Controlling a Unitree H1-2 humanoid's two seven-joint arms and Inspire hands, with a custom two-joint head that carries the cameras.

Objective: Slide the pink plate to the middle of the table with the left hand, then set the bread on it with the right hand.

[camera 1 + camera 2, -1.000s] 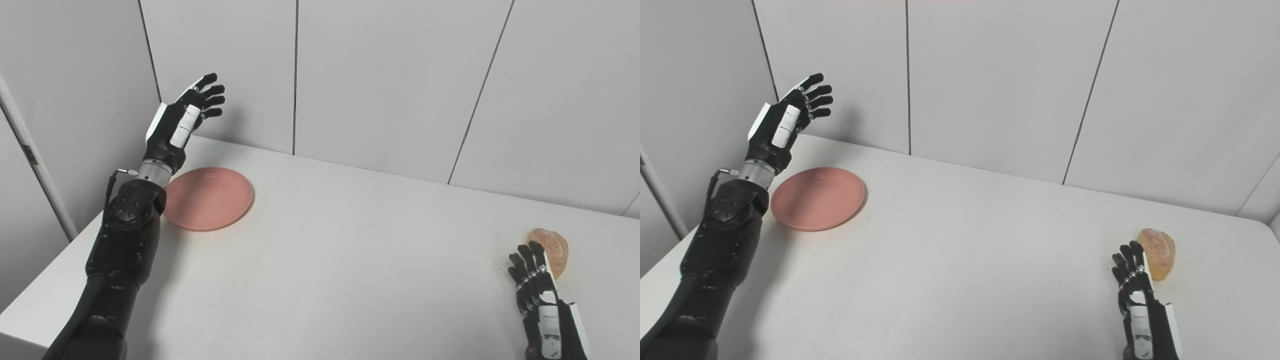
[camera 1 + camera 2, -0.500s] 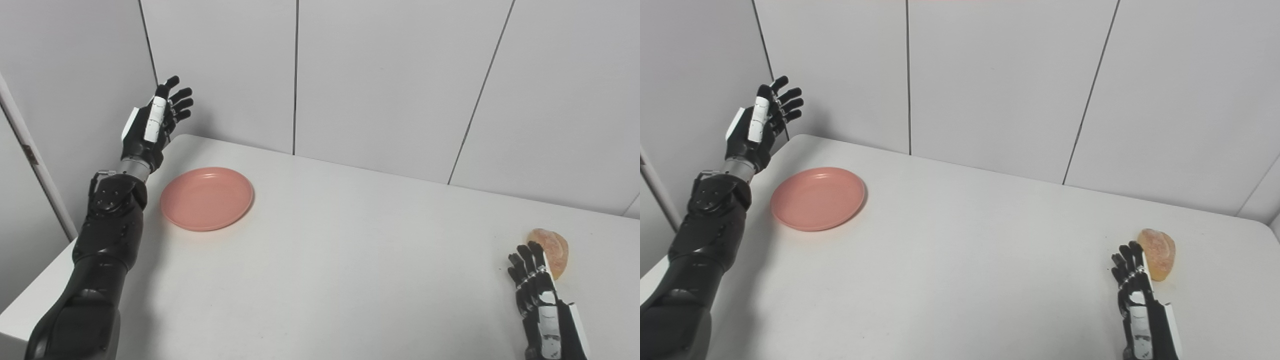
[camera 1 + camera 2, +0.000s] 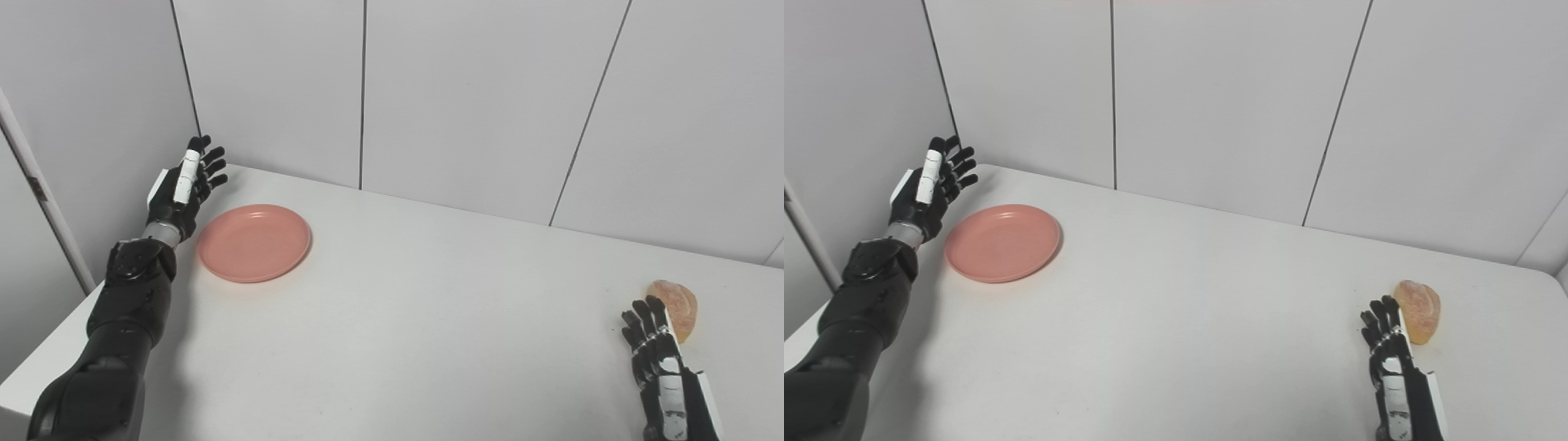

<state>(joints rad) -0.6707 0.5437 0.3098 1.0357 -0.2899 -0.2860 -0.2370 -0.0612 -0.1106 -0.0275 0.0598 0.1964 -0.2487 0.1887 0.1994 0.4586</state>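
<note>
I'm looking down on a plain white table with a matte top and rounded corners, pushed into a corner of the room. Behind it run pale grey wall panels split by thin dark vertical seams; a light strip leans along the far left edge of my view. I can read no brand, label or writing anywhere, and the white patches on the hands carry no legible marks.

My left hand is raised at the table's far left corner, fingers spread and pointing up toward the wall, holding nothing. It sits just beside the left rim of the plate, and I see a small gap between them, not contact. The plate is pink, lies flat on the table and is well off to the left, far from the middle.

My right hand is low at the near right, fingers extended and slightly apart, empty. Its fingertips reach just beside the bread, on its left; I cannot tell whether they touch it. The bread is a small golden roll on the table near the right edge, well apart from the plate.
</note>
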